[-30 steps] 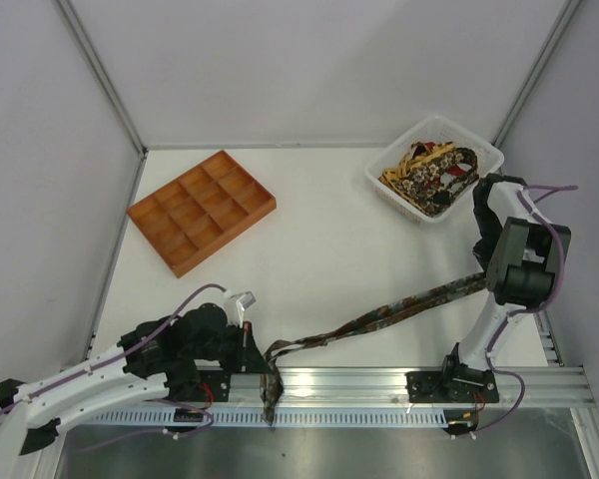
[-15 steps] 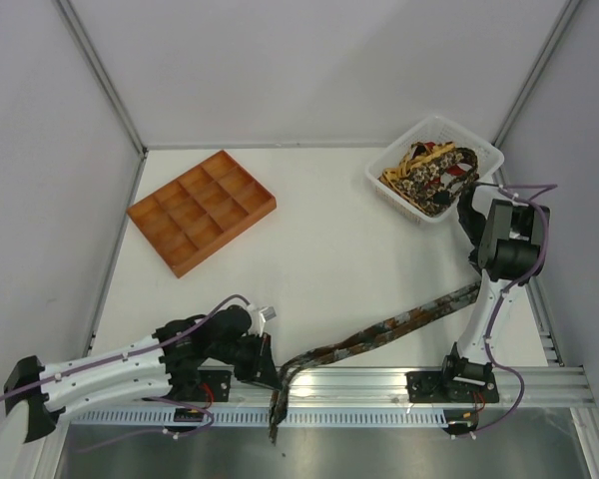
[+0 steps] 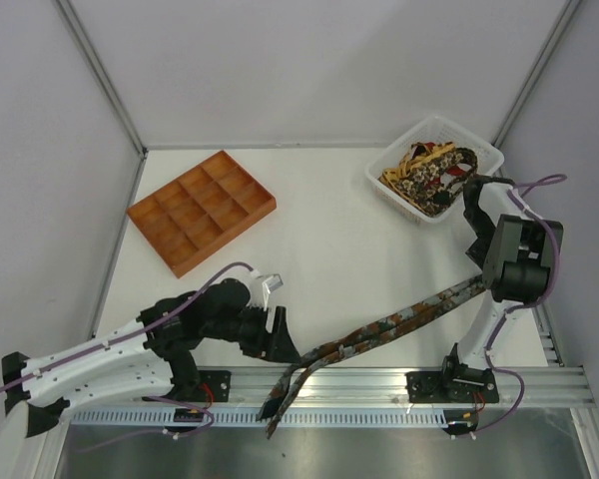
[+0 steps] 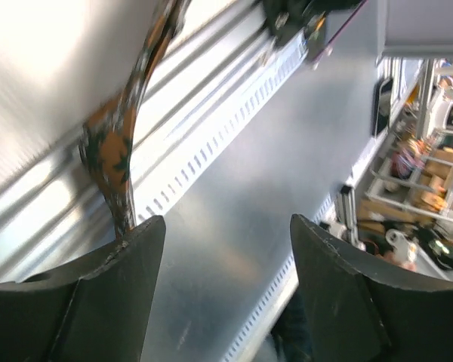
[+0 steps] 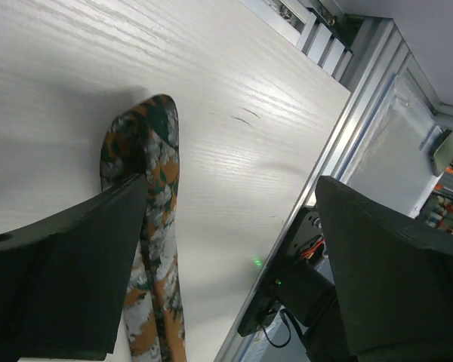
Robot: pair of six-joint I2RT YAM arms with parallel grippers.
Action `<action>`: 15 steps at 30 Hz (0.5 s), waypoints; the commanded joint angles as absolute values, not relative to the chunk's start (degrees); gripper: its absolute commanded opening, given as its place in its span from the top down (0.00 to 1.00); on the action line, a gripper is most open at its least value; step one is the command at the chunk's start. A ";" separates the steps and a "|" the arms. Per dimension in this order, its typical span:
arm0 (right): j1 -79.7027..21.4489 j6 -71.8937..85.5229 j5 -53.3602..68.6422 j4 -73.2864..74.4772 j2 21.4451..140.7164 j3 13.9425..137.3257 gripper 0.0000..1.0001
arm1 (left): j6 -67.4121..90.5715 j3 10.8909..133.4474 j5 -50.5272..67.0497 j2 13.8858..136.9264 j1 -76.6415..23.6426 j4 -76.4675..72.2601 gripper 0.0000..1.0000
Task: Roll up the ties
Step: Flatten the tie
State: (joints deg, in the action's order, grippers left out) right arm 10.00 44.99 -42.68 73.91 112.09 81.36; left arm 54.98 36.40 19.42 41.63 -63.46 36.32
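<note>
Since the earlier frame, both pincers have been opened and the tie (image 3: 399, 319) has been released.
Left pincer (image 4: 226, 226): fingers spread wide, nothing between them. The tie's near end is seen just beside one finger, draped over the aluminium rail (image 3: 379, 379).
Right pincer (image 5: 232, 185): fingers spread wide, nothing gripped. The tie's folded middle is laid on the counter (image 5: 249, 75), partly hidden by one finger.
The tie is stretched diagonally across the counter's front.
Further ties (image 3: 434, 175) are heaped in the white basket (image 3: 471, 137).

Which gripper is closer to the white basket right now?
Right. The right gripper hangs just in front of the white basket; the left gripper sits far off at the front rail.
</note>
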 commanded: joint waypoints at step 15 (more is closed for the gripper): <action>-12.91 36.75 -35.80 77.44 88.89 89.29 0.15 | 47.37 40.01 24.16 54.57 -64.86 17.08 1.00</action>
State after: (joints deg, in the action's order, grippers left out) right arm -9.28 40.05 -40.42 75.26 96.79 85.78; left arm 45.54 43.88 18.39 52.23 -64.01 25.85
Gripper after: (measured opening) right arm 0.867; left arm 0.016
